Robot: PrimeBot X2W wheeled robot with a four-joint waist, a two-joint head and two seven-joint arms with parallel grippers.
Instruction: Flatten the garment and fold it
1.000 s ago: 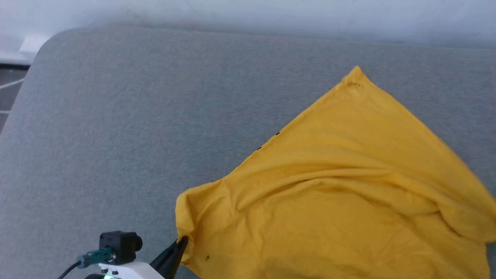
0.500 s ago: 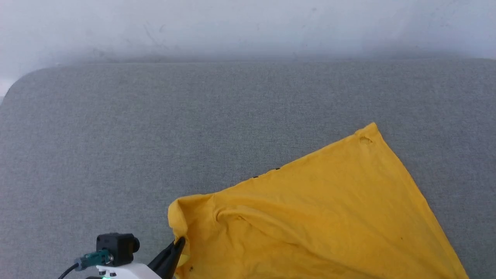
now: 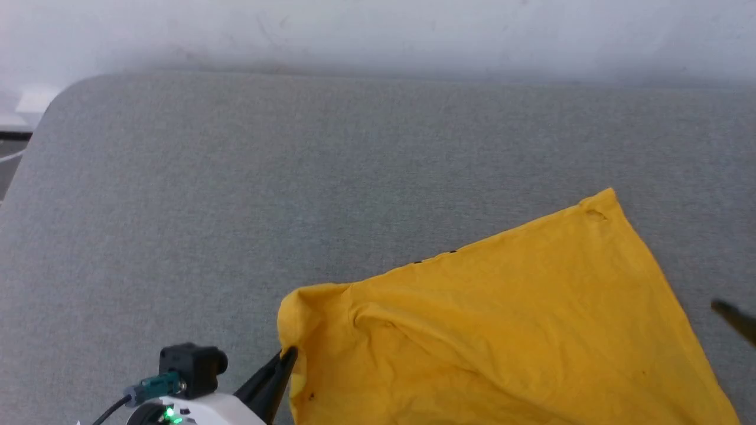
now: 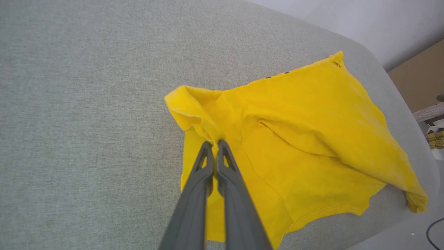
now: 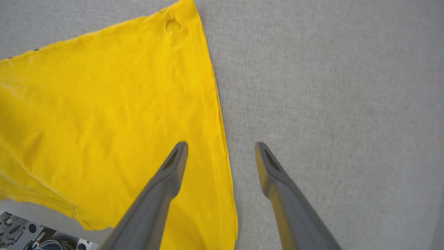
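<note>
Garment: yellow T-shirt (image 3: 502, 330), plain side up, lying on the grey fabric surface (image 3: 236, 206), lower-right of the head view, one corner pointing away from the robot.
Head view extra: pale wall (image 3: 378, 29) behind the surface; the L wrist's black camera block (image 3: 192, 366) w/ a green light beside it.
L wrist view extra: T-shirt (image 4: 312, 121) rumpled, a long fold across its middle, one end drooping over the rounded edge of the surface (image 4: 86, 86); a brown board (image 4: 421, 73) beyond that edge.
R wrist view extra: T-shirt (image 5: 104, 104) looks smoother here; its straight side edge runs down the frame over the surface (image 5: 329, 86); bits of grey hardware (image 5: 20, 225) at bottom left.
Seen in all 3: small pucker (image 3: 593, 213) (image 4: 335, 63) (image 5: 172, 25) at the far corner; tiny black marks (image 3: 437, 255) (image 4: 277, 75) (image 5: 36, 49) on the far edge.
L gripper (image 4: 215, 145): jaws pressed together, pinching a bunched fold of the T-shirt near its left corner; head view has the tips (image 3: 286, 357) right at that cloth edge.
R gripper (image 5: 221, 147): jaws spread wide, holding nothing; one finger over the yellow cloth, the other over bare grey, the shirt's side edge between them. Contact w/ cloth: none.
Head view, R side: one blurred dark fingertip (image 3: 736, 316) at the frame edge, just off the shirt's right edge.
</note>
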